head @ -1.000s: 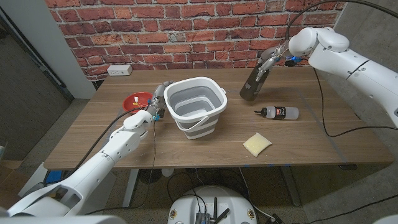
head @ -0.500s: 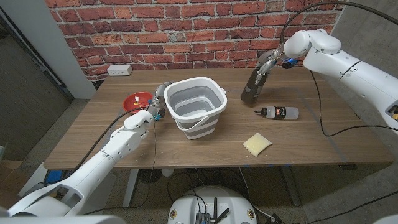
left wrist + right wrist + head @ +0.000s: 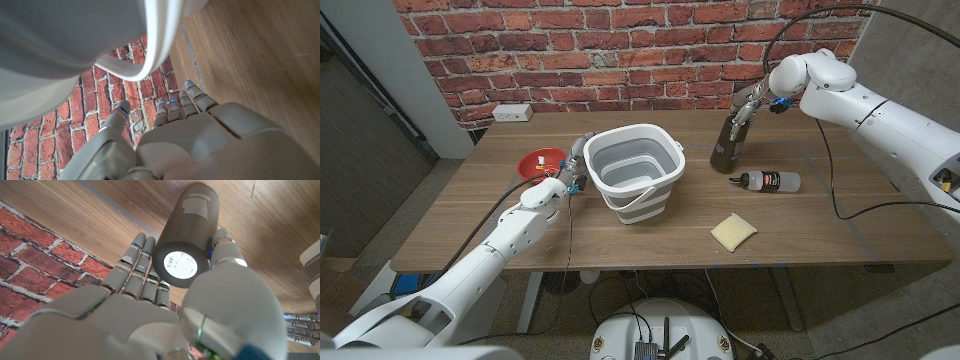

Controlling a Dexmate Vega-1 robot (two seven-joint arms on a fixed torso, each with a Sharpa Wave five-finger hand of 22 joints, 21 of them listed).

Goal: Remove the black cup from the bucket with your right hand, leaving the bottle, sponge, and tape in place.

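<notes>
Brick wall behind bench (image 3: 520,240). Your right hand (image 3: 748,103) grips the cup (image 3: 725,146) upside down, right of the bucket (image 3: 632,170). Left hand (image 3: 575,172), fingers straight, touches bucket's left side, holding nothing.

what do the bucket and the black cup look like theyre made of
Bucket: seemingly white plastic rim with softer grey ribbed walls, likely collapsible silicone. Black cup, held by the right robot hand: matte dark finish, maybe coated metal or plastic; a paper label sits on its base.
</notes>
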